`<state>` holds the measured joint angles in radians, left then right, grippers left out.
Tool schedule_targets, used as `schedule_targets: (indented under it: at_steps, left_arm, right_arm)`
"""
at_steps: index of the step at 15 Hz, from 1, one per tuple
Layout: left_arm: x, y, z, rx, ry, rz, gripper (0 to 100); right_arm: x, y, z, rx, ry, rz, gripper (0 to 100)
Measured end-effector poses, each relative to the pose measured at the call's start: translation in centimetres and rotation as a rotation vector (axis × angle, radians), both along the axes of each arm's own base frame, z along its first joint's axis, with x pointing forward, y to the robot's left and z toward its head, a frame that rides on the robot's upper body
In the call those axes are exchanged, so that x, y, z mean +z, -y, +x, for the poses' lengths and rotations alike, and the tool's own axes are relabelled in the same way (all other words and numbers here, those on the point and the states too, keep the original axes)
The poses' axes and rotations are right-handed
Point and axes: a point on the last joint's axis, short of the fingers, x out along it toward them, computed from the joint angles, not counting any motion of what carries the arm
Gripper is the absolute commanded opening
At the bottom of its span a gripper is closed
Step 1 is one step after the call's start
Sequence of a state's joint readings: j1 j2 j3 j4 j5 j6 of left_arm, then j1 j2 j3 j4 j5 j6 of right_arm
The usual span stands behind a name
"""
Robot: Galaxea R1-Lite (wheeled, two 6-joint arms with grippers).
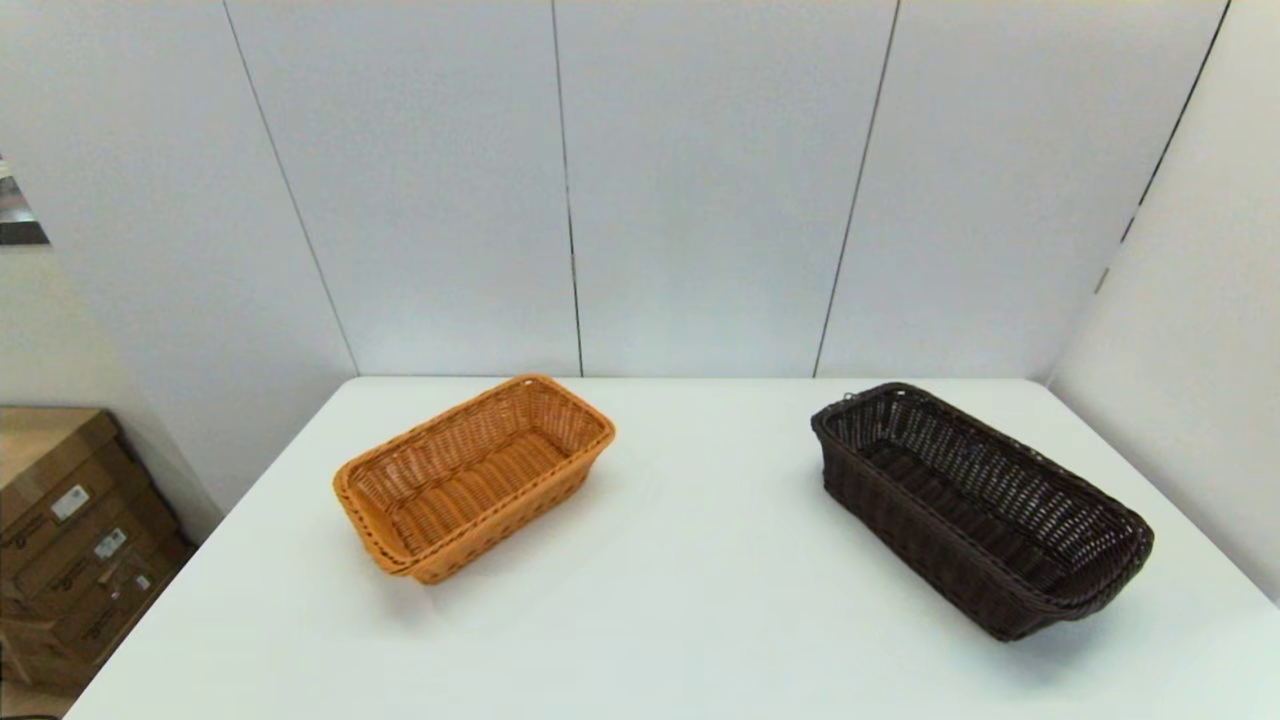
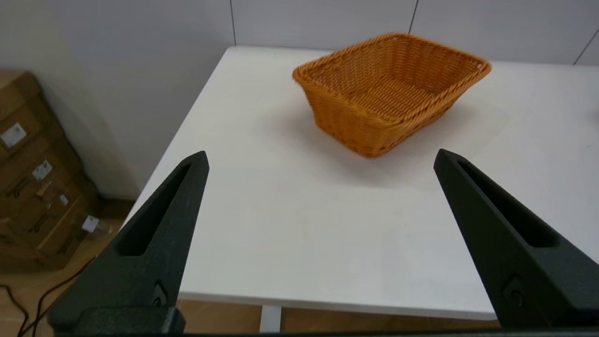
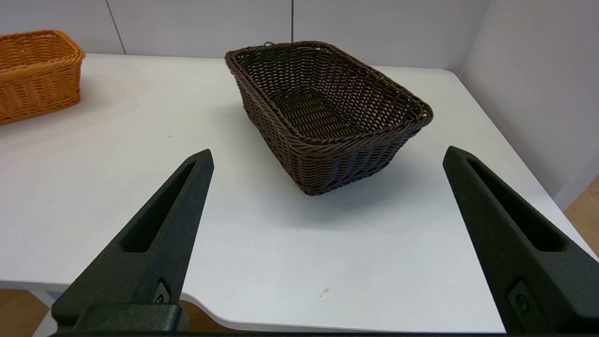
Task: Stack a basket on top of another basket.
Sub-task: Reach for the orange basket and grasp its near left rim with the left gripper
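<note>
2 wicker baskets sit well apart on a white table (image 1: 700, 600), neither stacked. The dark brown basket (image 1: 975, 505) rests upright ahead of the right gripper (image 3: 327, 157), whose 2 black fingers (image 3: 154, 238) are spread wide and grasp nothing, poised near the table's front edge. The orange-tan basket (image 1: 475, 475) stands upright ahead of the left gripper (image 2: 320, 157), likewise released with 2 fingers (image 2: 154, 238) splayed and holding nothing (both arms lie outside the head camera's view). Each basket is empty, its braided rim up, and clear of both grippers. 1 stack of brown cardboard boxes (image 1: 70, 530) stands on the floor off to the left gripper's outer side.
</note>
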<state>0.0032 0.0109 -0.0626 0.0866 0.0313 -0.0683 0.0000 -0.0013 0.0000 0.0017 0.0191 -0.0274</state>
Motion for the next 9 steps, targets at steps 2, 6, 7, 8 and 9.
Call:
schedule_targets:
  at_steps: [2, 6, 7, 8, 9]
  left_arm:
    - [2.1, 0.0, 0.0, -0.009, -0.001, -0.013, 100]
    - [8.1, 0.0, 2.7, 0.001, -0.093, -0.131, 100]
    - [9.7, 0.0, 4.3, 0.013, -0.141, -0.185, 100]
    - [10.9, 0.0, 6.2, 0.030, -0.197, -0.240, 100]
    - [11.7, 0.0, 8.1, 0.051, -0.247, -0.287, 100]
  right_arm:
    - [0.0, 0.0, 0.0, 0.001, 0.000, -0.001, 100]
    - [0.0, 0.0, 0.0, 0.000, 0.000, 0.000, 100]
    - [0.0, 0.0, 0.0, 0.000, 0.000, 0.000, 100]
    - [0.0, 0.0, 0.0, 0.000, 0.000, 0.000, 100]
    - [0.0, 0.0, 0.0, 0.000, 0.000, -0.001, 100]
